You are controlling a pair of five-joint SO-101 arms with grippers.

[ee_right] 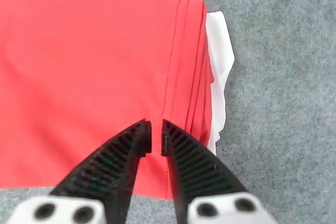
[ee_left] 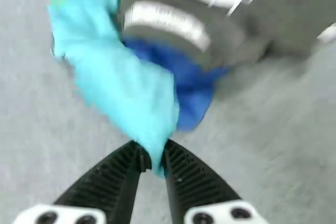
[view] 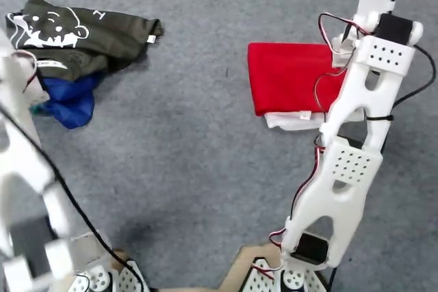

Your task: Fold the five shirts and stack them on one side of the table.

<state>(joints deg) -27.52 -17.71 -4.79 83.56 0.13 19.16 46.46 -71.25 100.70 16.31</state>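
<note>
Left tool (ee_left: 152, 163): pressed together on a corner of the light-blue shirt (ee_left: 115, 77), which is pinched between the jaws and stretched from the heap toward the tool.
Right tool (ee_right: 156, 135): jaws are held almost together with nothing seen between them; the tool is poised just over the red shirt (ee_right: 89, 77), near its stitched hem.
Finished stack: the red shirt is laid folded on the white shirt (view: 293, 121), whose edge is left showing beneath it, on the right side of the counter (view: 191, 169).
Unfolded heap: the dark green shirt (view: 89, 32) is bunched at the far left corner, with the blue shirt (view: 72, 100) crumpled partly under it; the light-blue shirt is being pulled from the same heap.
Done so far: two of the five shirts are judged folded and stacked.
Step in hand: a third shirt is judged to be singled out from the heap by the left tool.
Left to do: three shirts are judged still to be spread, folded and added to the stack.
</note>
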